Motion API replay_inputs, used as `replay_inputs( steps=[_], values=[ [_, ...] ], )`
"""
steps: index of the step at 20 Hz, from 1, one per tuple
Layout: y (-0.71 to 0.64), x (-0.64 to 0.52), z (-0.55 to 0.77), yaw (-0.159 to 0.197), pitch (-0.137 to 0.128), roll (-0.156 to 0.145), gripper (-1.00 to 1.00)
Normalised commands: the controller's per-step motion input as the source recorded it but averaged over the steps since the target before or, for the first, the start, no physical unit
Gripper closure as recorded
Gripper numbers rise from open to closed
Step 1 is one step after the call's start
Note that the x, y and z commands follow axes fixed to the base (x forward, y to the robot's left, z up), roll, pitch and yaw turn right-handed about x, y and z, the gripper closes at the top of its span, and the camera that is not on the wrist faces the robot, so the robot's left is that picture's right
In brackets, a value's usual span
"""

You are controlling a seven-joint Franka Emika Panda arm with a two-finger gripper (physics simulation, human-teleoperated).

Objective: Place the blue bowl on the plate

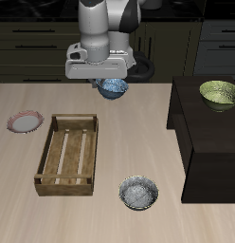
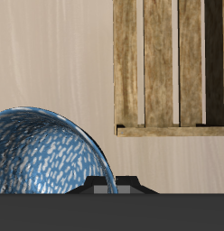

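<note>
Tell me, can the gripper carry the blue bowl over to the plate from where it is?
Probably yes: the gripper holds the blue bowl above the table, and only the low wooden crate lies near the way to the plate.

Front overhead view; close downward wrist view.

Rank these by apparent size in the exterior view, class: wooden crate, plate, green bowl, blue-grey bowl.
1. wooden crate
2. green bowl and blue-grey bowl: look alike; the blue-grey one sits nearer the camera, so unranked
3. plate
</note>
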Motion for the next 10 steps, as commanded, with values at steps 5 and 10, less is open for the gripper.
replay_inputs(
  steps=[5,10],
  values=[
    [-0.37,-0.11,0.13,-0.007,-0.018,-0.026,1.00],
    [-0.36,-0.09,0.06,0.007,-0.013,-0.032,1.00]
  ],
)
